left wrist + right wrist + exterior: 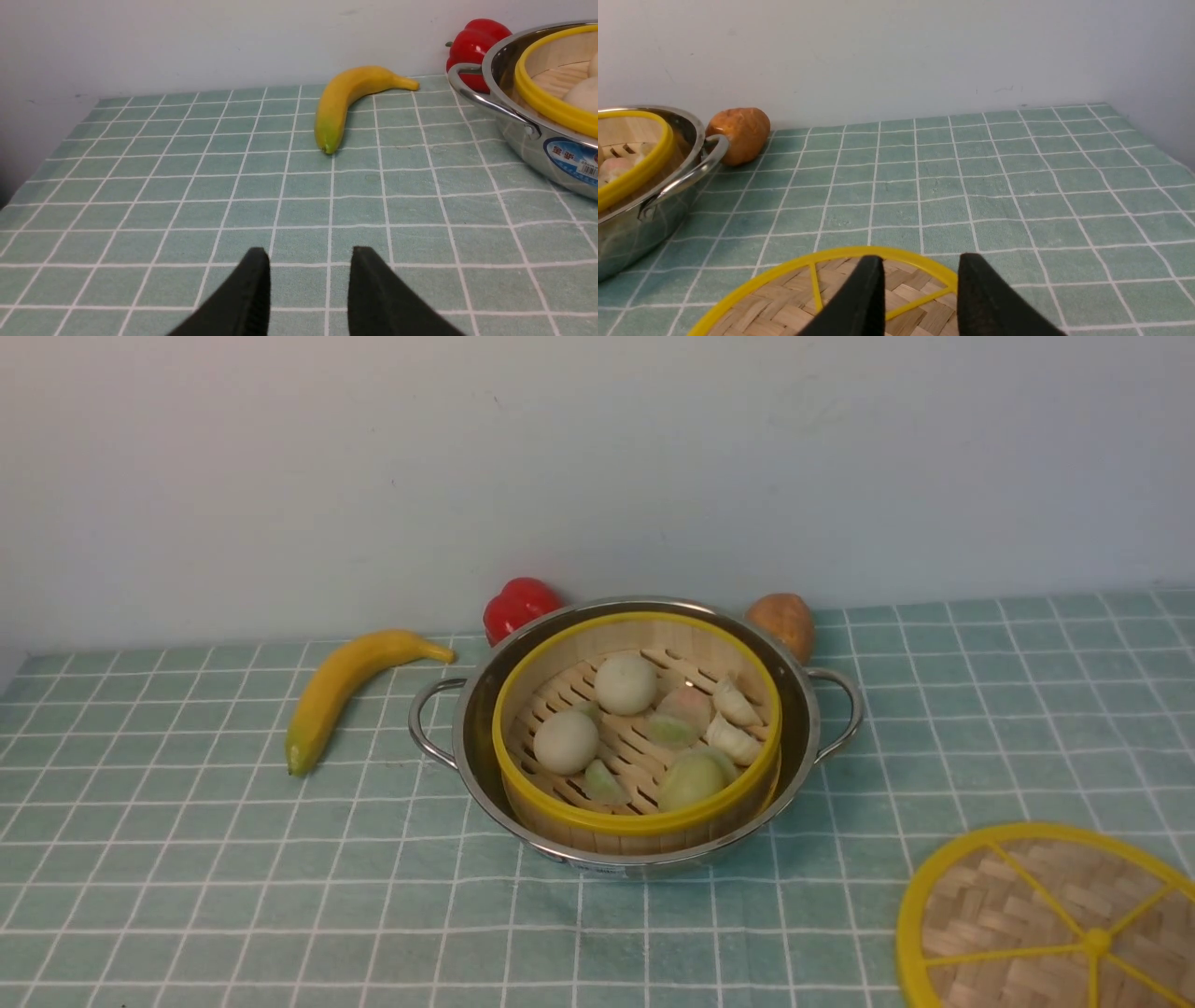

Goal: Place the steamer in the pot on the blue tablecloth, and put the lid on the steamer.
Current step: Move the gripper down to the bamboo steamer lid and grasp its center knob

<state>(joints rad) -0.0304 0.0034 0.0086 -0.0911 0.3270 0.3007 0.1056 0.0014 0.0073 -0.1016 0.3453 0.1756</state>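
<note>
Steamer [638, 821] sits in the pot [474, 733] on the tablecloth [187, 821]; lid [1046, 919] lies flat, well apart; right pincer [920, 259] hovers over it, jaws parted, empty; left pincer [308, 252] over bare cloth, also parted and empty; gripped by its thin rim, the lid could slip or drag the fabric.

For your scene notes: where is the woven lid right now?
In the front view the lid lies flat on the tablecloth at the near right, apart from the pot.

One shiny stainless-steel pot [464, 728]; one round yellow-rimmed bamboo steamer [644, 822]; at least seven white and greenish toy buns and dumplings [625, 683]; one flat woven-bamboo lid [1018, 915]; one yellow banana [336, 686]; one red pepper [518, 605]; one brown potato [784, 621].
</note>
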